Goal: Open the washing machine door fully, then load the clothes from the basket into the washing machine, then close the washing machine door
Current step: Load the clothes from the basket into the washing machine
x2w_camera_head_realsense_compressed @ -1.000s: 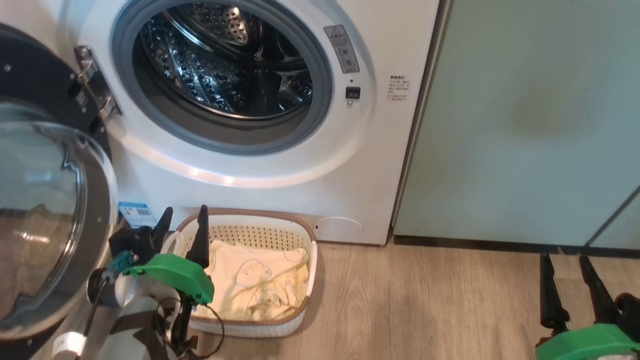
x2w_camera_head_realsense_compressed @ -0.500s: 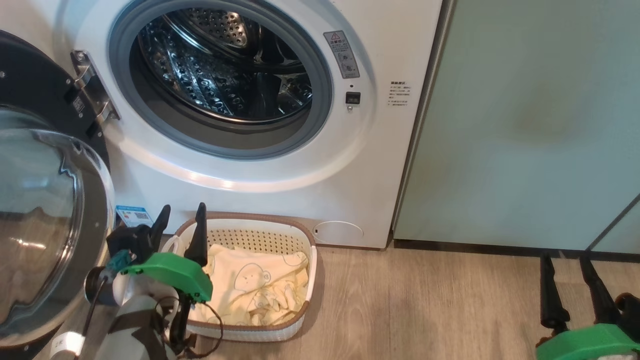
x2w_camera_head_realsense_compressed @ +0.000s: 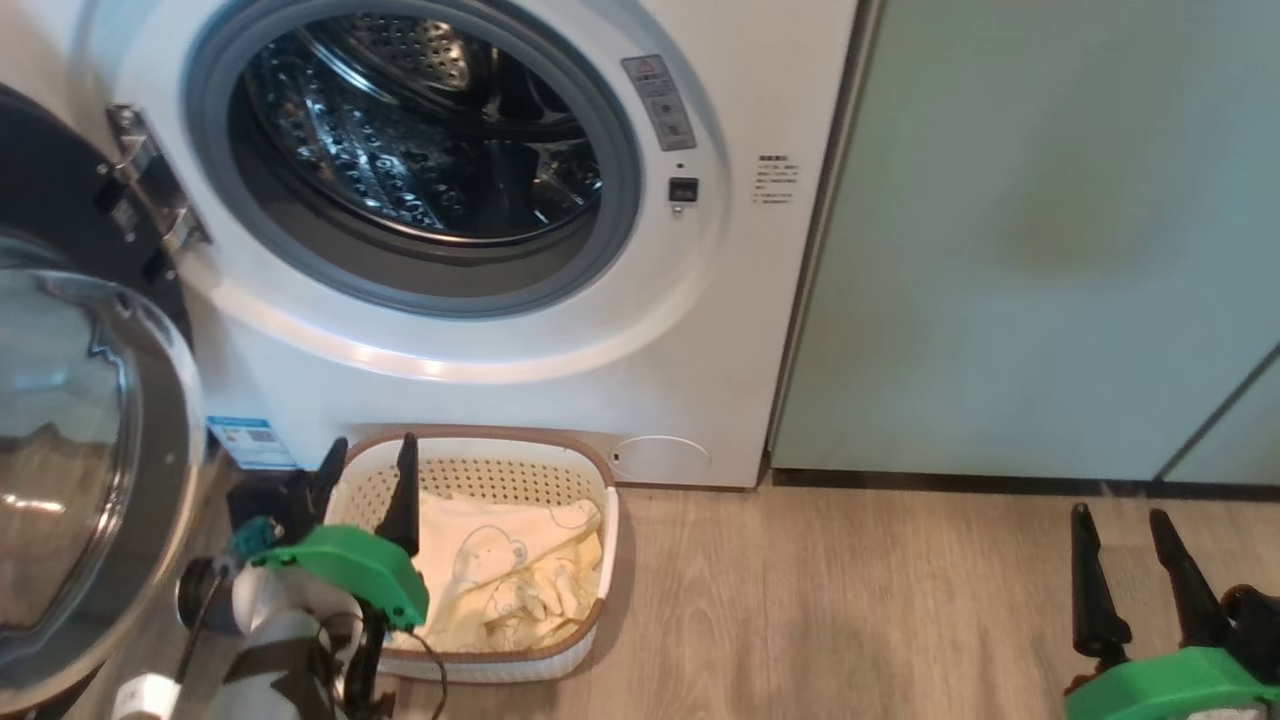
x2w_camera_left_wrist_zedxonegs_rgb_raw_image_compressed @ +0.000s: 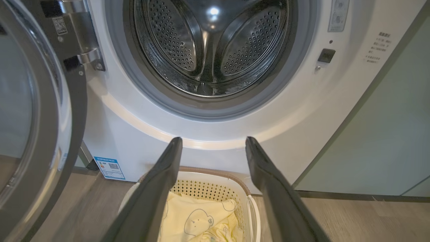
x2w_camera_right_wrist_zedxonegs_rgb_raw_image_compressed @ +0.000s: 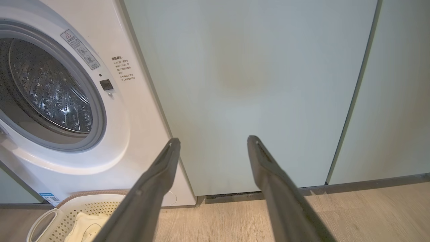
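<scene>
Jaws wide and empty: first step done, loading not begun.
The left gripper (x2w_camera_head_realsense_compressed: pixel 373 447) hangs by the basket (x2w_camera_head_realsense_compressed: pixel 520 470), where the clothes (x2w_camera_head_realsense_compressed: pixel 520 570) lie; the right gripper (x2w_camera_head_realsense_compressed: pixel 1120 515) is well apart. The washing machine door (x2w_camera_head_realsense_compressed: pixel 60 450) is swung open, and the washing machine (x2w_camera_head_realsense_compressed: pixel 700 330) looks empty inside.

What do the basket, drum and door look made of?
Basket: looks like moulded plastic, matte cream, with perforated walls and a brown rim.
Drum: likely stainless steel, with a bright mirror sheen and punched holes.
Door: the clear domed bowl reflects the room; it could be glass or clear plastic, cannot tell. Its wide ring is dark and glossy, probably plastic.
</scene>
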